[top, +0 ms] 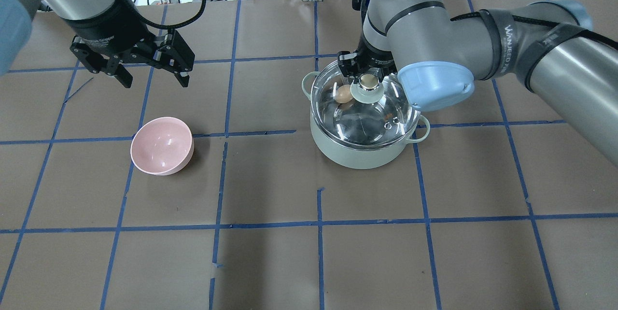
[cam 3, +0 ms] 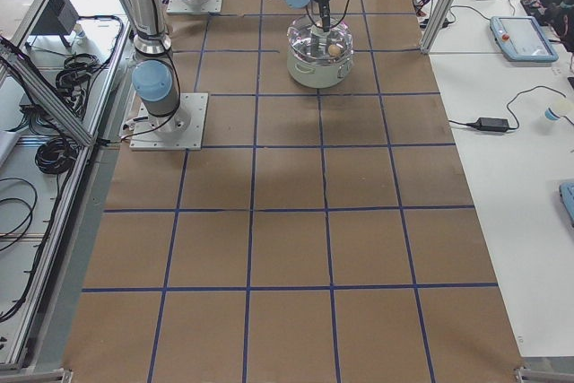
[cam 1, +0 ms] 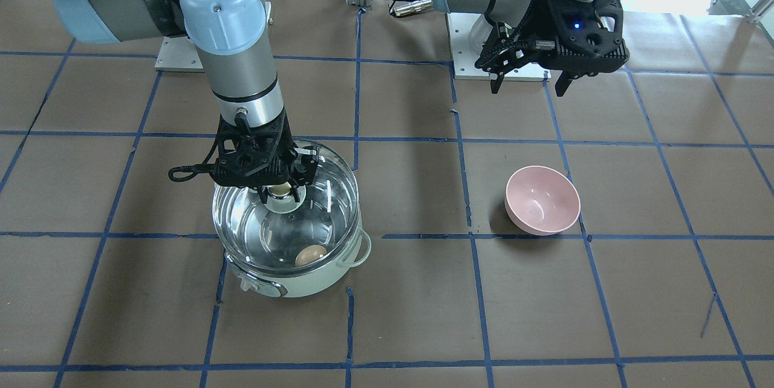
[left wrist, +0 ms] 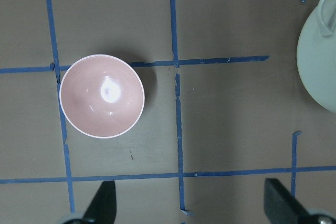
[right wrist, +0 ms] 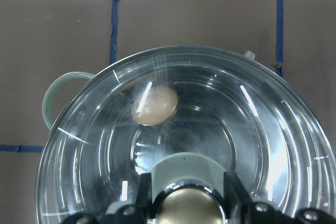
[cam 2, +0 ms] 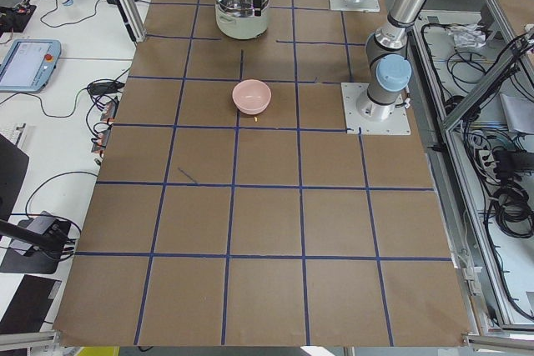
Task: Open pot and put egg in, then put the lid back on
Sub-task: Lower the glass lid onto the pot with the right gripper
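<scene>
The pot (top: 362, 153) stands on the table (top: 289, 261) with the lid (top: 367, 121) on it, and the right gripper (right wrist: 188, 203) is clamped on the lid's knob. The left gripper (top: 154, 80) hangs spread wide, holding nothing, near the bowl (top: 161, 148). The egg (top: 343, 93) lies inside the pot under the glass.

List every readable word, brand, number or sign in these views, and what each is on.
"WANJEED", then blurred letters: white print on the black strap round the right arm.
Pale print on the left gripper's black body: too small to read.
No text readable on the pot, the lid or the pink bowl.
</scene>
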### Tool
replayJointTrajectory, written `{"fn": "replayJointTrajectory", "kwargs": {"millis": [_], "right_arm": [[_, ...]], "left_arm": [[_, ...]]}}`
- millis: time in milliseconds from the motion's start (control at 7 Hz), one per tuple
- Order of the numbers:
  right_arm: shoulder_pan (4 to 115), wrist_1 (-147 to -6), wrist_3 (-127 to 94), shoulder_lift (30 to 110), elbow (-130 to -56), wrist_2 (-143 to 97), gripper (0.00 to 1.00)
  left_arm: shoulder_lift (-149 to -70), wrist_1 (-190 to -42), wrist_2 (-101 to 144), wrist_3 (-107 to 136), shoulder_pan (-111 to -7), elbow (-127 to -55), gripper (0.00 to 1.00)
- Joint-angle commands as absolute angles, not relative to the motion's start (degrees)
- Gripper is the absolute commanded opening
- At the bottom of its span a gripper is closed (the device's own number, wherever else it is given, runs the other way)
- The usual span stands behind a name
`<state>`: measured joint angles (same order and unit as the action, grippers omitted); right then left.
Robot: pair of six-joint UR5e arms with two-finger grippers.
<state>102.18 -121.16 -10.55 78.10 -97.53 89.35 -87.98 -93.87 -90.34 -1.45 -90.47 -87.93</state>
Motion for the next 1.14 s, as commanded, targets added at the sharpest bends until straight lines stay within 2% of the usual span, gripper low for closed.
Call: {"fn": "replayJointTrajectory", "kwargs": {"millis": [0, 1000], "right_arm": [[102.1, -122.5, -10.6, 78.0, -98.5, 89.4, 0.37], [102.2, -122.6, -10.7, 77.9, -98.7, 89.4, 0.39]], "left_arm": [[-88.0, -93.6, -90.0, -1.4, -90.6, -88.3, 1.0], [-88.0, -93.2, -91.9, -1.4, -90.4, -88.1, 1.0]]}}
